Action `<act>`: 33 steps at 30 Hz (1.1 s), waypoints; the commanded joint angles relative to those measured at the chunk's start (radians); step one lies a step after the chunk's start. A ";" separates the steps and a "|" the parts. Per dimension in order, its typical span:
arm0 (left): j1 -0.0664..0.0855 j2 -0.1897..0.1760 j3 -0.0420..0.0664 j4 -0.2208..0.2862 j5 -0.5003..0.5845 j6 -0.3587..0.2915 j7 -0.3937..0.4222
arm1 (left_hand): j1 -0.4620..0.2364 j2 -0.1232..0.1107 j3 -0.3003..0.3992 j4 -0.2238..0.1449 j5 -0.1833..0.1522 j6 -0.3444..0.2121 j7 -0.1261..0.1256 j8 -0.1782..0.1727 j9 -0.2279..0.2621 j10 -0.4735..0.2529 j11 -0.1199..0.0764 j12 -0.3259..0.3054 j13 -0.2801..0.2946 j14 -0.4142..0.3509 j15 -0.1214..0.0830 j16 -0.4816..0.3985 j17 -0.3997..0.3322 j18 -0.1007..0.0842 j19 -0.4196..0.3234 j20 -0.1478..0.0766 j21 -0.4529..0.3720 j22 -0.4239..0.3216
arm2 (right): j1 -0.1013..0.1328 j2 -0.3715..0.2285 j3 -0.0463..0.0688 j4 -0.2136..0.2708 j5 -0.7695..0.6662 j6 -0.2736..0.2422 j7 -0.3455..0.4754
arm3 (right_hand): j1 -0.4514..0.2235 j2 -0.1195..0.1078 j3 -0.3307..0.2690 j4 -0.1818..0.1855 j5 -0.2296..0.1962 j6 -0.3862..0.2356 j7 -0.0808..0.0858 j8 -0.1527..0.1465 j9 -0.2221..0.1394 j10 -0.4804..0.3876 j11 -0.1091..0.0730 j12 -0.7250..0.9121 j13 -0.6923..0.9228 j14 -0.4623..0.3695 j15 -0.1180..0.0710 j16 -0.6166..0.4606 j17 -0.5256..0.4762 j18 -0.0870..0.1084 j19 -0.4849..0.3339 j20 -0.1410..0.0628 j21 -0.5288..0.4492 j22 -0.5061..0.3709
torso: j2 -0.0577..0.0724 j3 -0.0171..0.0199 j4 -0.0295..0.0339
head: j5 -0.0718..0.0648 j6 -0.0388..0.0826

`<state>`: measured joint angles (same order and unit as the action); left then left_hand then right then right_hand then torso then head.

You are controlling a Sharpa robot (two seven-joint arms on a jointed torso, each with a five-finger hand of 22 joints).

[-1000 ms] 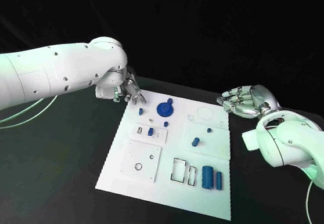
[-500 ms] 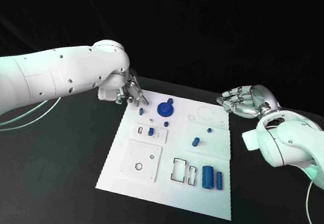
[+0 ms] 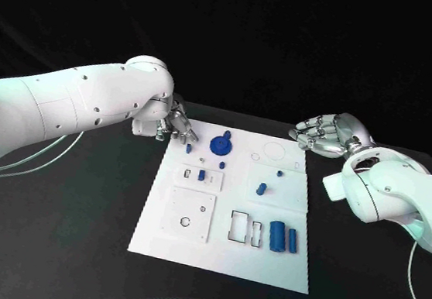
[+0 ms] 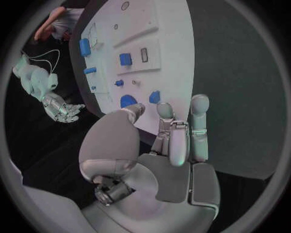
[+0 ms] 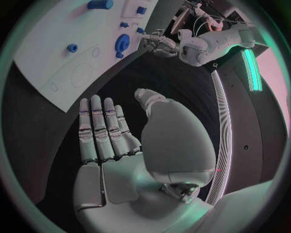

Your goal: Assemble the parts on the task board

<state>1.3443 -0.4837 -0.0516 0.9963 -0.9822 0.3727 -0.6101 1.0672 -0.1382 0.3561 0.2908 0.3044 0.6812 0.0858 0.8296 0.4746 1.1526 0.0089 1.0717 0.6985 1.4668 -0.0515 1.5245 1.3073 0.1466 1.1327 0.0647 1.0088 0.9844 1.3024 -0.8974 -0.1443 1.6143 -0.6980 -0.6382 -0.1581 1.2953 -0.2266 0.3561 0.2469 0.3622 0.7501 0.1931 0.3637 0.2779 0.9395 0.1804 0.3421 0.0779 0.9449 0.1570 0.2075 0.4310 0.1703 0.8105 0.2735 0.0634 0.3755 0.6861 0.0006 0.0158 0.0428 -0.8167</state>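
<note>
The white task board (image 3: 220, 254) lies in the middle of the black table. On its far part sit a round blue disc (image 3: 220, 146) and a small blue piece (image 3: 189, 147). Two blue cylinders (image 3: 284, 239) lie side by side near its right edge. My left hand (image 3: 168, 125) hovers at the board's far left corner, fingers apart and holding nothing. In the left wrist view its fingertips (image 4: 165, 109) reach just short of the small blue piece (image 4: 154, 96) and the disc (image 4: 128, 101). My right hand (image 3: 326, 133) stays open beyond the far right corner, palm flat (image 5: 115, 150).
More small blue parts (image 3: 260, 189) and several empty cut-outs, such as a rectangular slot (image 3: 240, 228), mark the board's middle. Black table surface (image 3: 58, 208) surrounds the board on both sides.
My left arm has edged a little to the right, bringing its hand closer to the board's far left corner. The right hand and the parts have not moved.
</note>
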 commanded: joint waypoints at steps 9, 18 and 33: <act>-0.007 0.001 0.000 -0.002 0.009 0.042 0.004 | 0.029 0.006 0.006 -0.003 0.006 0.012 0.000 -0.005 -0.004 0.000 0.001 0.002 -0.003 0.054 0.008 0.006 0.111 0.004 0.000 0.004 -0.006 0.003 | 0.000 0.000 0.000 0.000 -0.004 0.021 0.007 | 0.015 0.001 0.000 -0.005 0.007 -0.008 0.047 0.004 -0.003 0.000 0.005 -0.006 -0.002 -0.009 -0.001 -0.007 -0.003 0.013 0.001 0.001 0.005 -0.004 | 0.000 -0.0004 0.0002 | -0.002 -0.006; -0.009 0.001 0.000 -0.006 0.009 0.037 0.006 | 0.038 0.007 0.009 -0.004 0.009 0.014 -0.001 -0.004 -0.005 0.000 0.001 0.003 -0.002 0.054 0.007 0.007 0.111 0.003 0.001 0.004 -0.006 0.004 | 0.000 0.001 0.000 0.000 -0.004 0.026 0.004 | 0.018 0.001 0.001 -0.007 0.008 -0.008 0.047 0.004 -0.003 0.000 0.005 -0.005 -0.003 -0.010 -0.001 -0.008 -0.004 0.013 0.001 0.001 0.005 -0.005 | -0.001 0.0005 0.0015 | -0.007 -0.009; -0.011 0.004 0.000 -0.005 0.022 0.008 0.017 | 0.076 0.026 0.030 -0.003 -0.021 0.024 -0.006 0.003 -0.010 0.005 -0.003 0.011 0.002 0.057 0.004 0.010 0.121 0.003 0.005 0.002 -0.004 0.013 | 0.000 0.001 0.000 -0.001 -0.004 0.034 -0.001 | 0.018 0.002 0.001 -0.007 0.008 -0.008 0.047 0.005 -0.004 0.000 0.005 -0.005 -0.004 -0.010 0.000 -0.008 -0.005 0.013 0.002 0.001 0.005 -0.005 | 0.000 0.0008 0.0009 | -0.004 -0.012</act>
<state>1.3337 -0.4829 -0.0516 0.9899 -0.9738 0.3888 -0.6063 1.1339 -0.1102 0.3788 0.2879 0.2865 0.6991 0.0820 0.8296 0.4656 1.1526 0.0088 1.0758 0.6993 1.4668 -0.0516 1.5285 1.3073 0.1465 1.1327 0.0646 1.0089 0.9965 1.3024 -0.8968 -0.1443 1.6130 -0.6963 -0.6243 -0.1603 1.3045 -0.2251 0.3562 0.2470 0.3661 0.7467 0.1965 0.3637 0.2751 0.9395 0.1804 0.3421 0.0758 0.9413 0.1534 0.2036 0.4271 0.1703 0.8105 0.2735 0.0634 0.3709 0.6852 0.0013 0.0164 0.0383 -0.8282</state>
